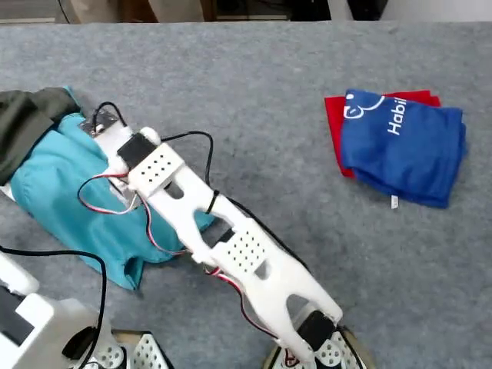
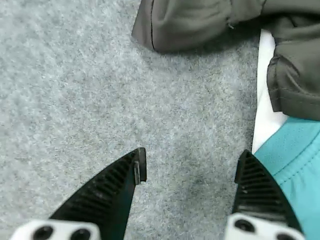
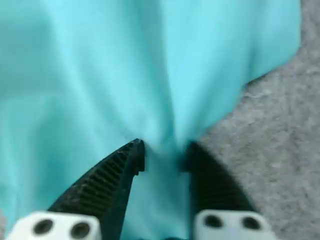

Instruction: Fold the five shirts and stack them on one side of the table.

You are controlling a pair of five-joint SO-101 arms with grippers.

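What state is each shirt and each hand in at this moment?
teal shirt: unfolded, crumpled.
blue shirt: folded, lying on the red shirt.
red shirt: folded, under the blue shirt.
dark shirt: unfolded, heaped.
white shirt: mostly hidden beneath the dark shirt.
right hand: closing on the teal shirt.
left hand: open, above bare table.

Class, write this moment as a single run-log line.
right jaws: closing on teal shirt | left jaws: open over table near dark grey shirt | stack: folded blue shirt on red shirt

Left end effector (image 2: 192, 162) spread, right (image 3: 165, 151) closing
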